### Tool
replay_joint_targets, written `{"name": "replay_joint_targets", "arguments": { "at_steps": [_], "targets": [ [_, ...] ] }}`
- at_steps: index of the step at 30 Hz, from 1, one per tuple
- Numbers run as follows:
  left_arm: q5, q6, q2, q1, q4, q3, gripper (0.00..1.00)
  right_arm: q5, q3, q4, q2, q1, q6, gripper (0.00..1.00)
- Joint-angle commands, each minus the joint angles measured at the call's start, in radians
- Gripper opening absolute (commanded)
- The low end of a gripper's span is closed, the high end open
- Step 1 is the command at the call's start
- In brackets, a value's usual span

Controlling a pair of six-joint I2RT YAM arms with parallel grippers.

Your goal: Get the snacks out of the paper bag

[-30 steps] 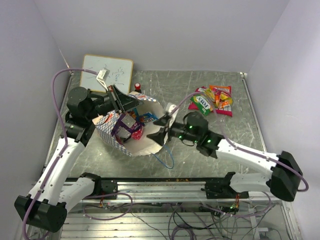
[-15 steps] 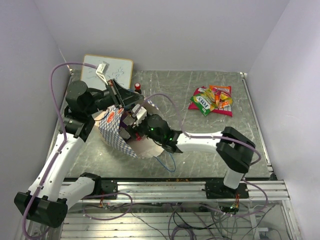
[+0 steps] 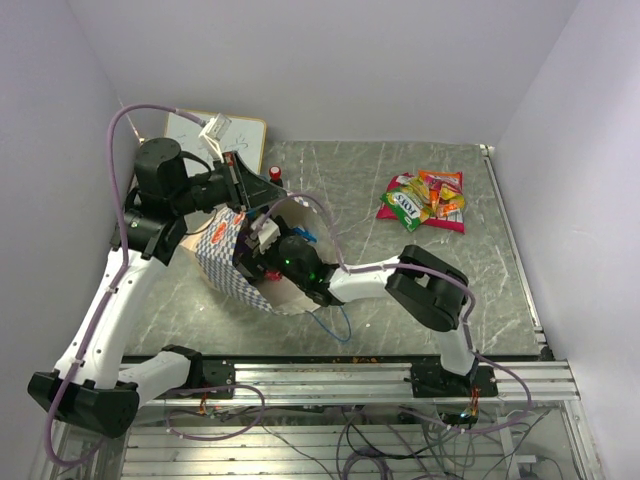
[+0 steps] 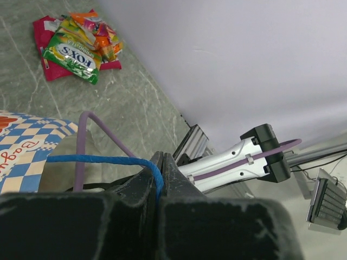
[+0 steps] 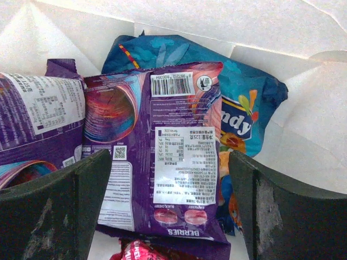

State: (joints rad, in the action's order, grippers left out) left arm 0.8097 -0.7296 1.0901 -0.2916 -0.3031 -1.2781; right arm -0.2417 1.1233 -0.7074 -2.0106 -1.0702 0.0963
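Two hands at the paper bag (image 3: 222, 255), near the table's (image 3: 400, 290) left edge. The left hand (image 4: 160, 165), clamped shut on a blue cord handle (image 4: 97, 160), holds the mouth up. The right hand (image 5: 169, 162), spread wide and empty, reaches inside; a purple packet (image 5: 181, 124) lies directly ahead between its fingers (image 5: 54, 211), long axis along the approach. A blue packet (image 5: 252, 114) apparently lies beneath it; a second purple packet (image 5: 38, 116) crowds the left finger. Other snacks (image 3: 425, 200) lie near the far right corner.
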Motion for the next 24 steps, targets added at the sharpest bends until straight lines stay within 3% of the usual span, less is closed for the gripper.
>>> {"name": "replay_joint_targets", "arguments": {
  "at_steps": [1, 4, 10, 16, 24],
  "targets": [
    [0.04, 0.113, -0.005, -0.014, -0.088, -0.075, 0.07, 0.042, 0.038, -0.116, -0.071, 0.013, 0.031, 0.88],
    [0.032, 0.161, 0.0, -0.013, -0.168, -0.112, 0.07, 0.054, 0.071, -0.108, -0.112, 0.016, 0.036, 0.86],
    [0.002, 0.191, -0.009, -0.014, -0.228, -0.131, 0.07, 0.128, 0.083, -0.113, -0.149, 0.03, 0.085, 0.54],
    [-0.074, 0.208, -0.024, -0.013, -0.289, -0.127, 0.07, 0.145, 0.073, -0.049, -0.099, 0.046, 0.093, 0.3],
    [-0.179, 0.173, -0.068, -0.014, -0.3, -0.091, 0.07, 0.183, 0.028, -0.006, 0.013, 0.047, 0.081, 0.09]
  ]
}}
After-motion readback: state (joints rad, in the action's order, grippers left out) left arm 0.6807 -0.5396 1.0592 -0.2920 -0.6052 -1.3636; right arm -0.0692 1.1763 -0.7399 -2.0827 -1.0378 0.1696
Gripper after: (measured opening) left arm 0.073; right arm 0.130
